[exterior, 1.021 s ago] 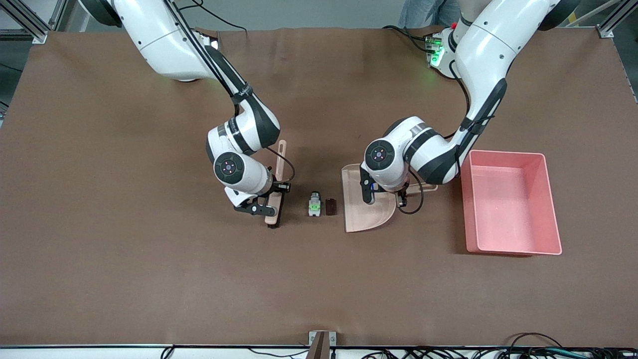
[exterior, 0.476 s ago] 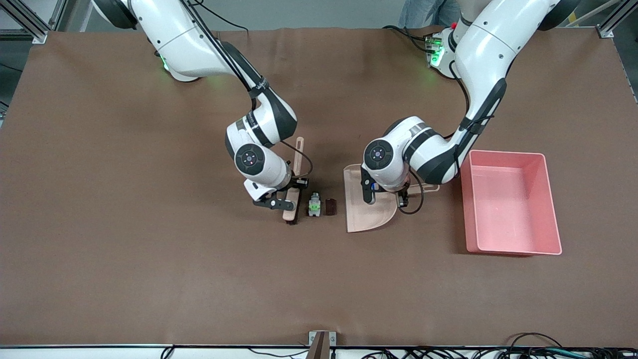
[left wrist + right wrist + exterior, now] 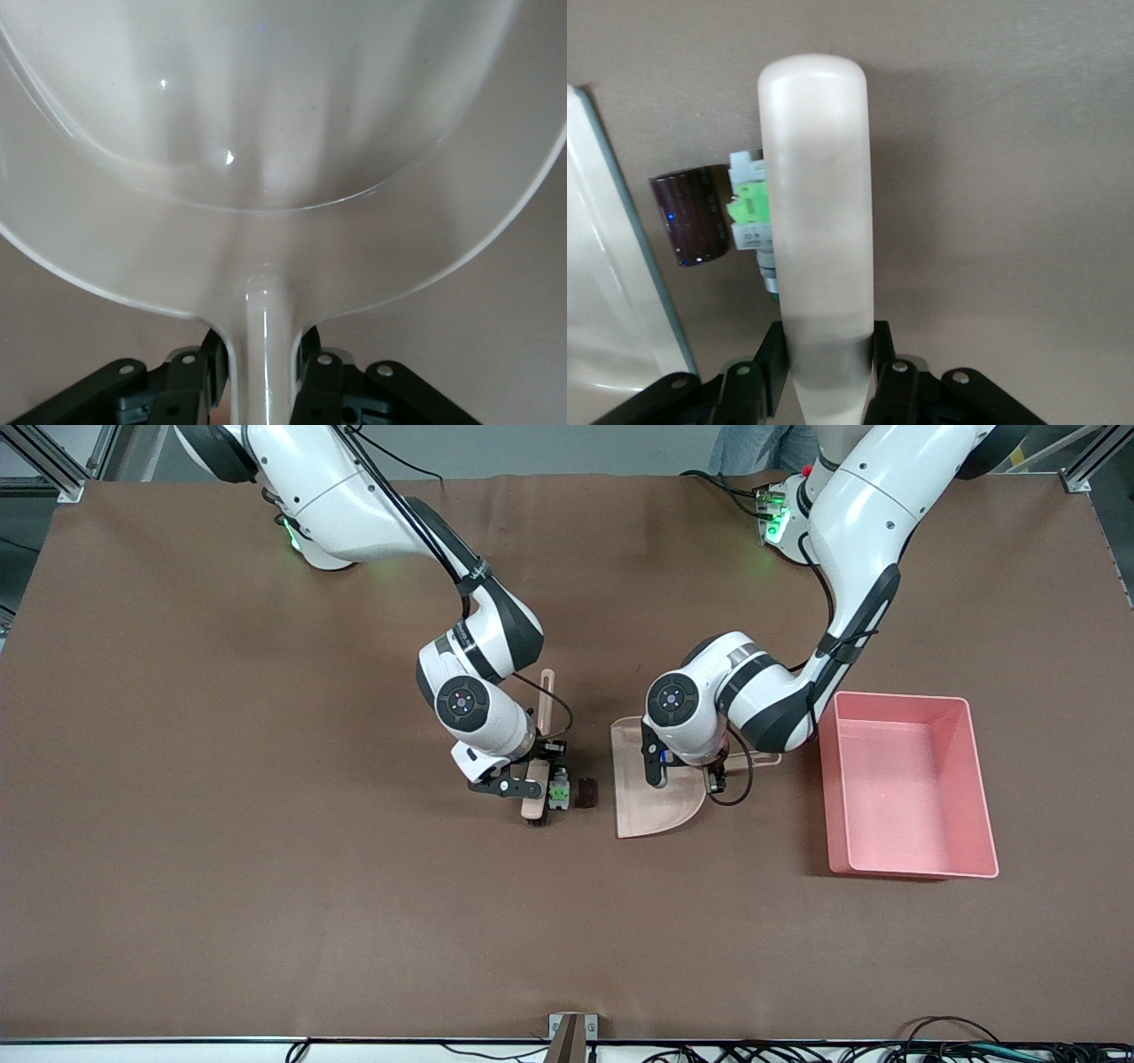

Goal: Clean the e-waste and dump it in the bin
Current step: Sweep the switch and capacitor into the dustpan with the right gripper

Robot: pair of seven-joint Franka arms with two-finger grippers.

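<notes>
My right gripper [image 3: 532, 769] is shut on the beige brush [image 3: 542, 717], whose bristle end rests on the table against the white-grey e-waste piece with the green patch [image 3: 558, 790]. The dark brown block [image 3: 586, 792] lies just beside that piece, toward the beige dustpan [image 3: 651, 802]. The right wrist view shows my right gripper [image 3: 824, 367] around the brush [image 3: 819, 204], with the green piece [image 3: 749, 208] and the brown block [image 3: 695, 217] next to it. My left gripper [image 3: 709, 762] is shut on the dustpan's handle [image 3: 264, 354], and the pan [image 3: 266, 133] lies flat on the table. The pink bin [image 3: 912, 868] stands at the left arm's end.
The dustpan's open edge [image 3: 602, 266] faces the two pieces with a short gap of brown table mat [image 3: 266, 824] between. A bracket [image 3: 571, 1032] sits at the table edge nearest the front camera. Cables run along that edge.
My right arm has carried the brush toward the left arm's end of the table until it touches the green-patched piece. The left arm and dustpan have not moved.
</notes>
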